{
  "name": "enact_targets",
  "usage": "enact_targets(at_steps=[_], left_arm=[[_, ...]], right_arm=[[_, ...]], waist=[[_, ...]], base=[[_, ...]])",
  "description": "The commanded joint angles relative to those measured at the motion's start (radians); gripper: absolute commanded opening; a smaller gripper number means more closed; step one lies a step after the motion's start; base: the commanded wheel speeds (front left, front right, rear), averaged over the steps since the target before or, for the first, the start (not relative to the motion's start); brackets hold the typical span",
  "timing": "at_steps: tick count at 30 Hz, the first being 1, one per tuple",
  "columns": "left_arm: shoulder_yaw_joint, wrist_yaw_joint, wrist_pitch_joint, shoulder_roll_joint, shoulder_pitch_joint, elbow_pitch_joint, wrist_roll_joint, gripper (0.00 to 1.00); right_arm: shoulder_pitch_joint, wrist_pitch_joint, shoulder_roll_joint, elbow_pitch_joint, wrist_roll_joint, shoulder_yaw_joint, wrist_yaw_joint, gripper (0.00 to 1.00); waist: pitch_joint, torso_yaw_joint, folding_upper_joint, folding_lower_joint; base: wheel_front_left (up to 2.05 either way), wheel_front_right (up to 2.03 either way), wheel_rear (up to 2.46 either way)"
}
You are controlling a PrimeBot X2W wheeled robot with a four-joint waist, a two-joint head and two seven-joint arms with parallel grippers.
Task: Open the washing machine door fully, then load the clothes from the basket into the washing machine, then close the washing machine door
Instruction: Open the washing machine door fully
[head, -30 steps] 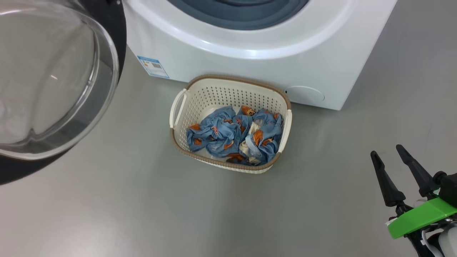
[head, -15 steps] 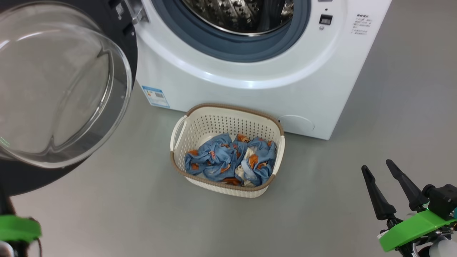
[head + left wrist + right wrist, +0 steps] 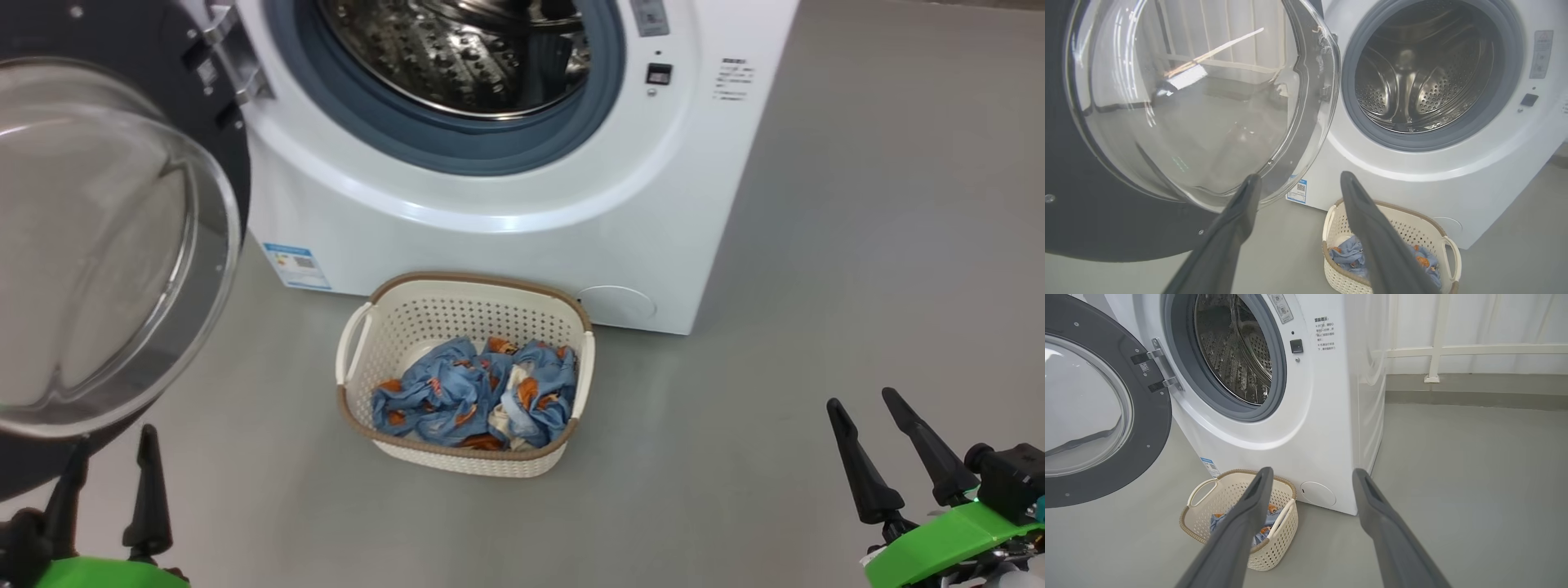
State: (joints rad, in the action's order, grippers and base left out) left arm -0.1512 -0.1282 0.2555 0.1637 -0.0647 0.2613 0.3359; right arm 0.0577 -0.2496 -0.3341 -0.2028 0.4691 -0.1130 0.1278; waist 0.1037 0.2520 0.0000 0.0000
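The white washing machine (image 3: pixel 490 212) stands with its steel drum exposed. The washing machine door (image 3: pixel 106 245), black-rimmed with a clear glass bowl, is swung wide to the left. In front of the machine, on the floor, sits the cream basket (image 3: pixel 465 457) holding the blue and orange clothes (image 3: pixel 473 392). My left gripper (image 3: pixel 114 441) is open and empty at the lower left, just below the door's rim. My right gripper (image 3: pixel 860 398) is open and empty at the lower right, well clear of the basket. The left wrist view looks past the open fingers (image 3: pixel 1300 176) at the door (image 3: pixel 1188 102) and the basket (image 3: pixel 1425 232).
Bare grey floor (image 3: pixel 816 286) stretches to the right of the machine and around the basket. A white rail and wall (image 3: pixel 1433 355) stand behind the machine on its right side. The right wrist view shows the basket (image 3: pixel 1216 510) below the drum opening (image 3: pixel 1233 355).
The head camera has tilted up, showing more of the drum. My left gripper has come into view at the lower left with fingers apart. Basket and clothes stay put by the machine.
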Motion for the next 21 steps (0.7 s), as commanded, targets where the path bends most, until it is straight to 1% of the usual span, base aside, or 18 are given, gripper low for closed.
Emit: enact_targets(at_steps=[1,7,13,21], left_arm=[[-0.025,-0.002,0.006,0.039,-0.010,-0.033,0.002,1.00],[0.055,-0.002,0.006,0.059,-0.002,-0.059,0.007,1.00],[0.107,-0.002,0.006,0.064,-0.001,-0.083,0.028,1.00],[0.136,-0.002,0.006,0.061,0.000,-0.083,0.054,1.00]], right_arm=[[-0.011,-0.012,-0.013,0.027,-0.003,-0.013,0.003,1.00],[-0.008,-0.012,-0.008,0.033,-0.005,-0.001,0.003,1.00],[-0.004,-0.012,0.000,0.036,-0.008,0.009,0.003,1.00],[-0.003,-0.012,0.011,0.038,-0.009,0.021,0.003,1.00]], waist=[[-0.007,-0.033,0.0000,0.0000],[0.001,-0.097,0.0000,0.0000],[0.007,-0.164,0.0000,0.0000],[0.013,-0.247,0.0000,0.0000]], base=[[0.00,0.00,0.00],[0.00,0.00,0.00],[0.00,0.00,0.00],[0.00,0.00,0.00]])
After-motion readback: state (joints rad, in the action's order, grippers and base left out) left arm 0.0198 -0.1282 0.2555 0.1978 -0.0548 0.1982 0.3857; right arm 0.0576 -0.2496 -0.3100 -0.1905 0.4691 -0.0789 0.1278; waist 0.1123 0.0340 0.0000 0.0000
